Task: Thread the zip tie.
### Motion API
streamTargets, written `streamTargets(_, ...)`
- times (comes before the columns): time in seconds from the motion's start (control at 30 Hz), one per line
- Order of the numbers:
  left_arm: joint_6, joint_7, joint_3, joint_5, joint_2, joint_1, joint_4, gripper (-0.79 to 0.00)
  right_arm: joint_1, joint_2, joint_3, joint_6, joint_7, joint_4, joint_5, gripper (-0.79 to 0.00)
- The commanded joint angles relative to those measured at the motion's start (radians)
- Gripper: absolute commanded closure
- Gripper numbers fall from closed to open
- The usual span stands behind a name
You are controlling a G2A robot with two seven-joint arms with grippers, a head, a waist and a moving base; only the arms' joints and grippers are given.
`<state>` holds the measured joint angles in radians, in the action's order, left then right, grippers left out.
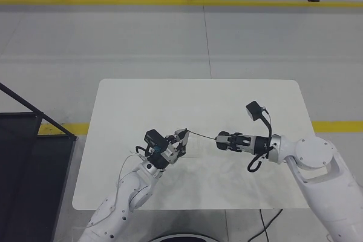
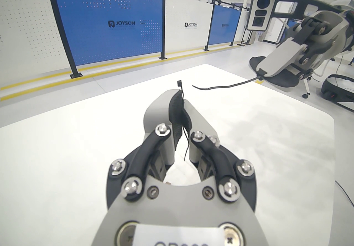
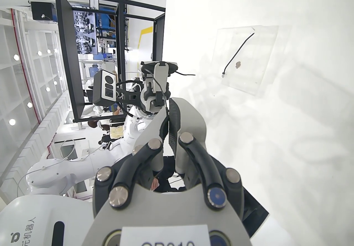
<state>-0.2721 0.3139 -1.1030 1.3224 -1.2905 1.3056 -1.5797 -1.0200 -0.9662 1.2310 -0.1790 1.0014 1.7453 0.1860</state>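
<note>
Both grippers are clamped shut above the table (image 2: 83, 133): our left gripper (image 2: 179, 100) holds the zip tie (image 2: 179, 83) head-up, our right gripper (image 2: 261, 73) the tail (image 2: 226, 86), tip just beside the head, unthreaded. Next, we judge, comes aligning tip with slot

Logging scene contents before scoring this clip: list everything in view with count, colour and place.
left zip tie: 1, black, pinched in left tool, head sticking out.
right zip tie: 1, black, pinched in right tool, free end toward left tool.
spare zip tie: 1, black, lying on sheet.
sheet: 1, clear, flat on table.
table: 1, white, beneath both tools.
left tool: 1, grey and black, shut.
right tool: 1, grey and black, shut.
</note>
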Motion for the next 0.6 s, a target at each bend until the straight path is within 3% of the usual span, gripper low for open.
streamTargets(0.0,0.0,0.0,0.0,0.0,0.0,0.0,0.0,0.0,0.002,0.0,-0.002,-0.004,0.001,0.002,-0.001,0.0)
streamTargets(0.57,0.0,0.0,0.0,0.0,0.0,0.0,0.0,0.0,0.017,-0.002,-0.016,-0.021,-0.015,0.009,-0.004,0.0)
